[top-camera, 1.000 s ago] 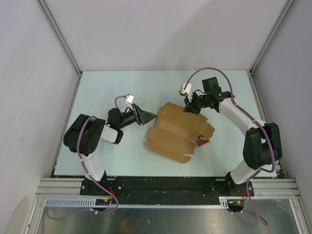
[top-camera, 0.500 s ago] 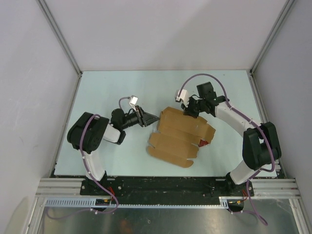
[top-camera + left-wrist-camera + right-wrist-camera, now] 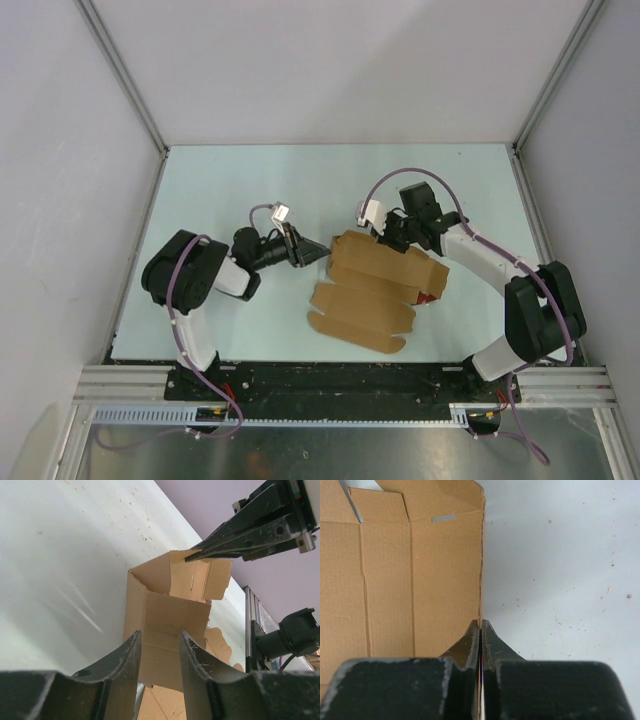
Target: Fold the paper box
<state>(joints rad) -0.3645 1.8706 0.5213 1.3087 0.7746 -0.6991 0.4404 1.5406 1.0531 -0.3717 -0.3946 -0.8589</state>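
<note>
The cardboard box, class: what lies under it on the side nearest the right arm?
A small red thing pokes out from beneath the cardboard box. Most of it is covered, so its shape and whatever else lies underneath cannot be seen.

I see the paper box (image 3: 372,285) as a plain brown corrugated die-cut sheet, only partly erected. It lies on the table (image 3: 220,180), right of centre and skewed to the table edges. At its far end, panels stand upright and meet at a vertical corner on the left, and the top is open. The near portion lies flat, with lobed flaps and tabs spread toward the near edge. Crease lines and a narrow slot show on the raised panel.
</note>
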